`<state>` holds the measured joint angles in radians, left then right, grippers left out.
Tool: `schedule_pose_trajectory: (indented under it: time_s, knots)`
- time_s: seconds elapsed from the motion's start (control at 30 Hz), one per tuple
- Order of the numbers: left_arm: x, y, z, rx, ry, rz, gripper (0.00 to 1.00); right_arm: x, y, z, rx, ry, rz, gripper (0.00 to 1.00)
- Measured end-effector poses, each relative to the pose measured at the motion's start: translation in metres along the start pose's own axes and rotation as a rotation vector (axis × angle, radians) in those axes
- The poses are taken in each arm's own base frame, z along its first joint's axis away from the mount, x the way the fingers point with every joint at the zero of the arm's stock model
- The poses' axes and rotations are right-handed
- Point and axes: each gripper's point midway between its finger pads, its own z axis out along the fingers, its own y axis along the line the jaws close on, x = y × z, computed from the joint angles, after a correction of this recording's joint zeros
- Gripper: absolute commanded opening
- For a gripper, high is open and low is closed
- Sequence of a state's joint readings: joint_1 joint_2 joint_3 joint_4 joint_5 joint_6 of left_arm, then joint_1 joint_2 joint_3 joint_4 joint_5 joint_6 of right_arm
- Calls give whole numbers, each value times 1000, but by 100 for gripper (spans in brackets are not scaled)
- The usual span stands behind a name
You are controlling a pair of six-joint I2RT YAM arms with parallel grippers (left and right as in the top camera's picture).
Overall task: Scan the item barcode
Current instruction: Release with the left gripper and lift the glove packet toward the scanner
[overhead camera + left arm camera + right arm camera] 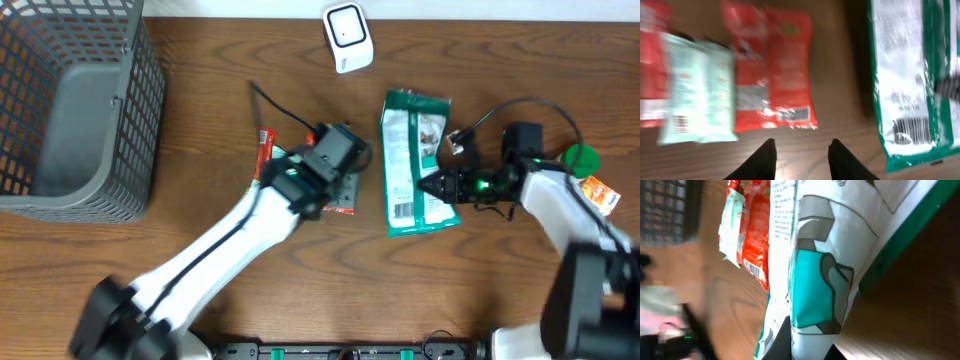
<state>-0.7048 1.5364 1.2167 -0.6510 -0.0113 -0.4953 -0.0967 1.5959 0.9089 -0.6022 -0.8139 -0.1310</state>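
A green and white bag [412, 150] lies right of centre, its barcode [911, 131] at its near end. My right gripper [440, 187] is shut on the middle of the bag, and in the right wrist view the bag [815, 265] fills the middle of the frame, pinched between the fingers [784, 342]. My left gripper [801, 150] hangs open over bare wood just below a red packet [775, 70], with nothing between its fingers. From above, the left gripper [335, 160] covers most of the packets. A white scanner [347, 37] stands at the table's far edge.
A grey wire basket [70, 100] takes up the far left. A mint packet [697, 95] and another red packet [650, 60] lie left of the red one. A green object [578, 157] and an orange item [600, 193] sit at the far right, with cables nearby.
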Motion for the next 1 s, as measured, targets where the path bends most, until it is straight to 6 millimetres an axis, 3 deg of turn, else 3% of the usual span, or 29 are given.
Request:
schedule_pose_trajectory:
  time_s: [0.1, 0.23, 0.3, 0.37, 0.53, 0.67, 0.77, 1.0]
  knots:
    - [-17, 20, -29, -14, -73, -50, 39, -6, 18, -13, 73, -32, -104, 1]
    - [-29, 66, -52, -84, -110, -153, 41, -6, 41, -20, 133, -46, -210, 1]
    - [-31, 89, -57, -125, -115, -206, 43, -6, 48, -22, 162, -41, -246, 1]
    - [-32, 112, -61, -165, -112, -256, 59, -5, 58, -22, 195, -19, -290, 1]
    - [-33, 149, -66, -229, -108, -344, 65, -15, 98, -30, 289, 62, -454, 1]
    - [-34, 165, -68, -255, -113, -385, 72, -35, 135, -45, 369, 111, -616, 1]
    - [-35, 174, -70, -266, -118, -410, 73, -44, 150, -51, 436, 173, -716, 1]
    - [-33, 186, -73, -320, -116, -391, 77, -84, 148, -31, 636, 267, -1020, 1]
